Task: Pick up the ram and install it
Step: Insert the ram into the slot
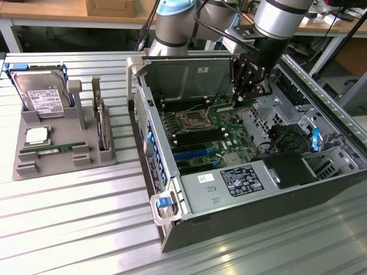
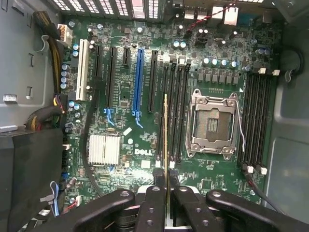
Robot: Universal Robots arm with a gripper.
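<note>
My hand (image 2: 166, 207) is clamped around the middle of the ram (image 2: 166, 140), the two inner fingers (image 2: 153, 210) pressed flat against its faces; in the exterior view this sits in the upper right of the frame, inside the open case (image 1: 258, 200), with the stick reaching out on both sides of the grip; I see the ram edge-on, a thin line, so its long axis runs straight out from my fingers and parallel to the black memory slots (image 2: 179, 111) below it, its narrow edge facing down at the board; it lies over the bank of slots beside the CPU socket (image 2: 214, 123), though I cannot tell how high it hangs or exactly which slot it is over

My worry is the line-up; the slots sit close together, so a small sideways error would, I judge, land the edge on the ridge between two of them; since I hold it only near the middle, pressing down could tip one end and seat the stick crooked, or let it slide in my grip; a notch that is turned the wrong way, or end latches that are closed, would block it, and forcing it could strain the motherboard (image 2: 125, 96) beyond
</note>
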